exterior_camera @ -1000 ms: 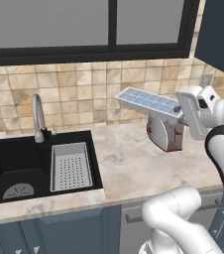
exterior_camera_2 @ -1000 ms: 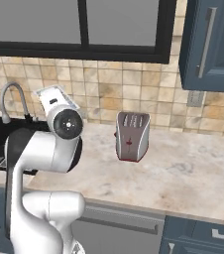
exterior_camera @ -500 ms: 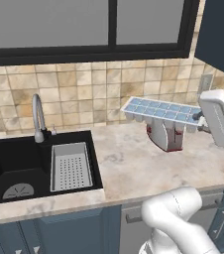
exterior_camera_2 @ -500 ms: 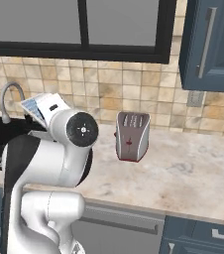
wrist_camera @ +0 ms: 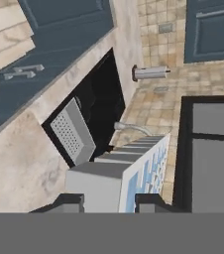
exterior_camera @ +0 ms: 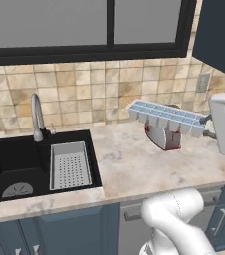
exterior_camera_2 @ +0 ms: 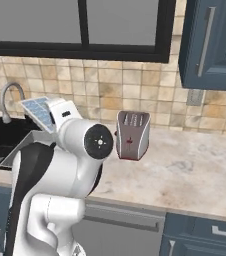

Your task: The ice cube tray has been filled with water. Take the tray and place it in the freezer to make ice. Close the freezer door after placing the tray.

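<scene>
Pincer [wrist_camera: 108, 201] gripped one end of the ice cube tray [exterior_camera: 168, 118], fingertips [wrist_camera: 69, 202] set on either side of it at the bottom of the hand view. The tray was held up in the air over the bench [exterior_camera: 134, 169], well above the surface, roughly level in the left base view. It passed in front of the toaster [exterior_camera: 163, 138], not touching it. The blue water [exterior_camera: 149, 108] showed in the cells.

Below and left sat the grey basket [exterior_camera: 70, 165] in the black sink [exterior_camera: 10, 169], with the faucet [exterior_camera: 36, 118] behind it. The tiled wall and window were farther back, and the blue cabinet [exterior_camera_2: 210, 45] was up right.

The freezer was not in any view, so the step in hand was judged to be carrying the tray away from the bench toward it. To do it well, the tray likely needed to stay flat with slow wrist turns, since it was held by one end and a tilt would spill the water. The free end should clear the toaster and cabinet on the swing. Grip should stay firm, without squeezing the tray out of shape.
</scene>
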